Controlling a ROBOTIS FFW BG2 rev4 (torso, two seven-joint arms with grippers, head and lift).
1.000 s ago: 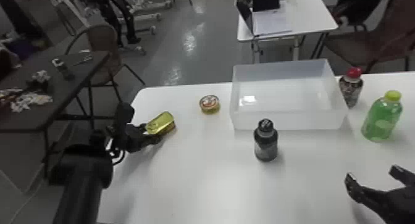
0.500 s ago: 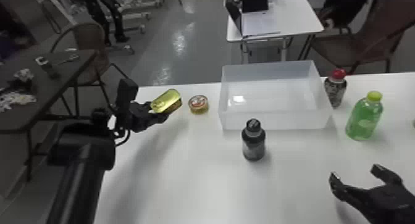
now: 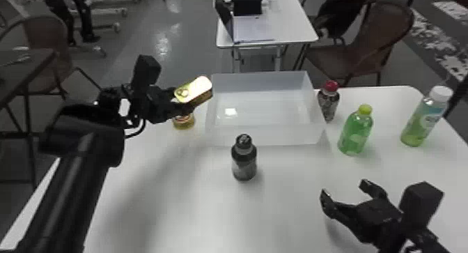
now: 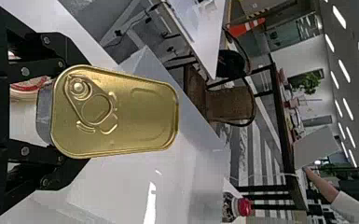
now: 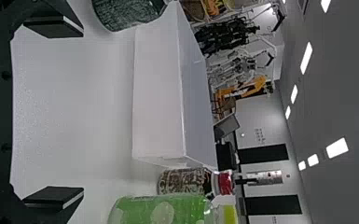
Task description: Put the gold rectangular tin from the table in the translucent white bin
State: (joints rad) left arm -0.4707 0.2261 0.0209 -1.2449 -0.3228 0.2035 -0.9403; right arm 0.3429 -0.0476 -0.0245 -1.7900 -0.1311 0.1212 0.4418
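Gold tin (image 3: pixel 196 88) held in left claw (image 3: pixel 181 103), can (image 3: pixel 184 123) below, black bottle (image 3: pixel 243 165) before bin (image 3: pixel 264 135), to its right red-capped bottle (image 3: pixel 328 103), green bottle (image 3: pixel 355 133), white-capped bottle (image 3: pixel 423 120), right claw (image 3: pixel 344 191) wide

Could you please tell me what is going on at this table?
A robot is putting a gold rectangular tin away in a translucent white bin. Its left gripper holds the tin up off the table, by the bin's left side, so the tin is not in the bin yet. The right gripper has its fingers open, with nothing between them. A dark bottle stands in front of the bin.
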